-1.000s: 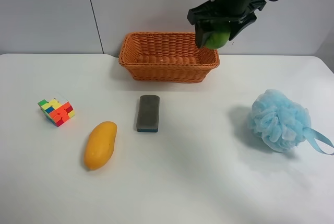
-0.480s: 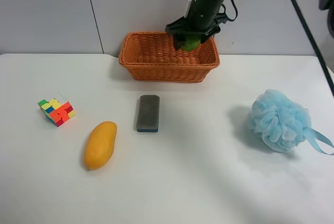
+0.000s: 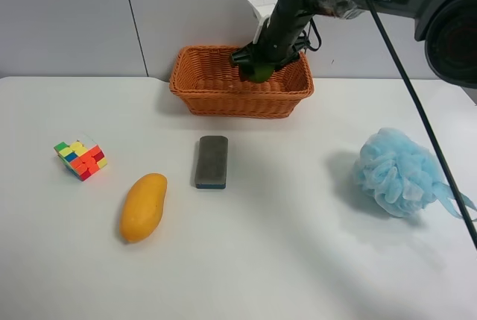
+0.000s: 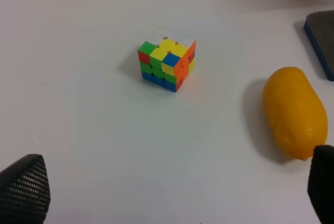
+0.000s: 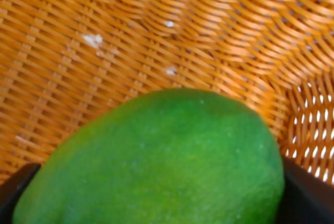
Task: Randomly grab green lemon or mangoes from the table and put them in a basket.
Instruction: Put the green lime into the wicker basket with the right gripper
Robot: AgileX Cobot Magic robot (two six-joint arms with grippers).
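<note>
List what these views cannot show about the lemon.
- Whether the green lemon touches the basket floor: the lemon fills the right wrist view; the basket's wall blocks the exterior high view.
- Right gripper: only dark corners show in its wrist view.
- Grey block: cut by left wrist view's edge.

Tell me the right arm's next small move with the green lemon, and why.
Probably open the right gripper and let go: the green lemon is held between its fingers, down inside the basket, with woven wicker filling the wrist view behind it.
</note>
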